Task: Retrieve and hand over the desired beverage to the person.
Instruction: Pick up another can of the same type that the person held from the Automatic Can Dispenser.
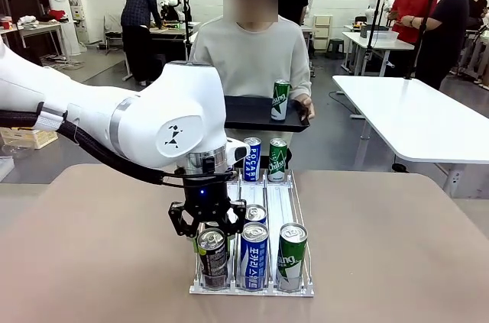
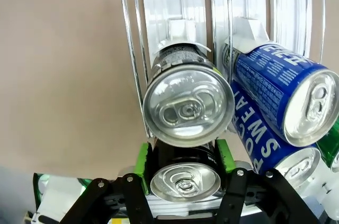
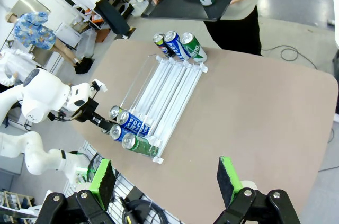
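My left gripper (image 1: 212, 236) reaches down over the front end of the rack's left lane. In the left wrist view the left gripper (image 2: 183, 161) has its green pads (image 2: 142, 160) shut on a black can (image 2: 185, 182) with a silver top; in the front view that black can (image 1: 213, 256) stands in the rack. A second dark can (image 2: 188, 108) lies right behind it. The person (image 1: 252, 56) stands across the table holding a black tray (image 1: 248, 115) with a green can (image 1: 280, 99) on it. My right gripper (image 3: 166, 181) hangs open high above the table, holding nothing.
The clear lane rack (image 1: 302, 289) holds blue cans (image 1: 254, 256) in the middle lane and a green can (image 1: 291, 253) on the right. A blue can (image 1: 251, 158) and a green can (image 1: 277, 159) stand at its far end. Brown table (image 1: 397, 247) lies bare around the rack.
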`<state>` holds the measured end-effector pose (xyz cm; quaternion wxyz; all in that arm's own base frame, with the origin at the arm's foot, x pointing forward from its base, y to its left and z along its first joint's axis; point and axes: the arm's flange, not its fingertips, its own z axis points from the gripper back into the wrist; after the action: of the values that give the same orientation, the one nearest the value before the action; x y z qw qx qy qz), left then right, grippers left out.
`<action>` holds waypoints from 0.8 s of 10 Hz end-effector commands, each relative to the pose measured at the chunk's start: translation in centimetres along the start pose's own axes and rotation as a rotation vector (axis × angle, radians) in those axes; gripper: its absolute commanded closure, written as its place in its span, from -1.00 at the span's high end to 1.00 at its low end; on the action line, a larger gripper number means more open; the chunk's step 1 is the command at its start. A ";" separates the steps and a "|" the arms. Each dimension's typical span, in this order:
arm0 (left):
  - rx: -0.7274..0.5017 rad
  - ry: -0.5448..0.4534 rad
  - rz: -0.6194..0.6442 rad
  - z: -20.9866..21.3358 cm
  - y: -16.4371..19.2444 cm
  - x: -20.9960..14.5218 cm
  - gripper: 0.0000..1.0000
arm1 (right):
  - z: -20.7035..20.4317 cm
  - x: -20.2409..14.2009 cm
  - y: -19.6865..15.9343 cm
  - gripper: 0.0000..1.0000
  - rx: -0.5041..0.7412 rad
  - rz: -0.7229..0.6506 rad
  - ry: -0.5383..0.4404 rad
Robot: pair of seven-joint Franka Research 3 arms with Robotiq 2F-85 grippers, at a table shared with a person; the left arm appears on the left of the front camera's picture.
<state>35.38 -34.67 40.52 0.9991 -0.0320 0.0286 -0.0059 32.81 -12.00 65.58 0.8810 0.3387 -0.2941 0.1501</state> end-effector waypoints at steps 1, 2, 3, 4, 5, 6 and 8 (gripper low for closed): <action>0.027 0.044 -0.048 4.0 -0.2 -1.1 -0.71 | 0.0 0.1 -0.1 1.00 0.007 -0.004 0.004; 0.006 0.018 -0.066 6.7 -0.1 -1.5 -0.71 | 0.0 0.1 -0.1 1.00 0.007 -0.004 0.004; -0.004 -0.006 -0.067 9.3 0.1 -1.6 -0.71 | 0.0 0.1 -0.1 1.00 0.007 -0.004 0.004; -0.003 -0.025 -0.065 11.7 0.6 -1.4 -0.71 | 0.0 0.1 -0.1 1.00 0.007 -0.004 0.004; -0.008 -0.030 -0.054 14.6 0.9 -1.1 -0.71 | 0.0 0.1 -0.1 1.00 0.007 -0.004 0.004; 0.006 -0.042 -0.036 16.7 1.2 -0.7 -0.71 | 0.0 0.1 -0.1 1.00 0.007 -0.004 0.004; 0.009 -0.078 0.012 21.3 1.6 0.4 -0.71 | 0.0 0.1 -0.1 1.00 0.007 -0.004 0.004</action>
<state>35.99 -31.30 60.26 0.9993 -0.0361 -0.0056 -0.0069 32.81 -12.02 65.58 0.8810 0.3388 -0.2941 0.1500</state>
